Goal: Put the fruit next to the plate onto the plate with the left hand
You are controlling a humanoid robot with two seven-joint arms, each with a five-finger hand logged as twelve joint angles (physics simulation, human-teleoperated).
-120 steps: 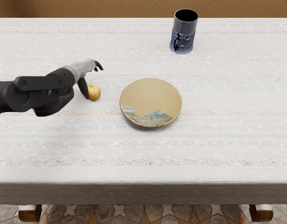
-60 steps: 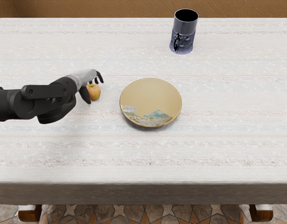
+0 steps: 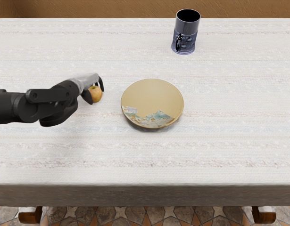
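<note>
Apple [image 3: 95, 92], the only fruit I can see, sits on the table [image 3: 220, 141] just left of the single plate [image 3: 152, 96], close to its rim but not touching; it looks round, so I can make out no long axis, and its stem is too small to tell which way it points. One left hand [image 3: 83, 86] is cupped around it, fingers [image 3: 100, 84] curled over the top and thumb at the near-left side. One dark mug [image 3: 186, 32] stands upright, well apart at the far edge.
</note>
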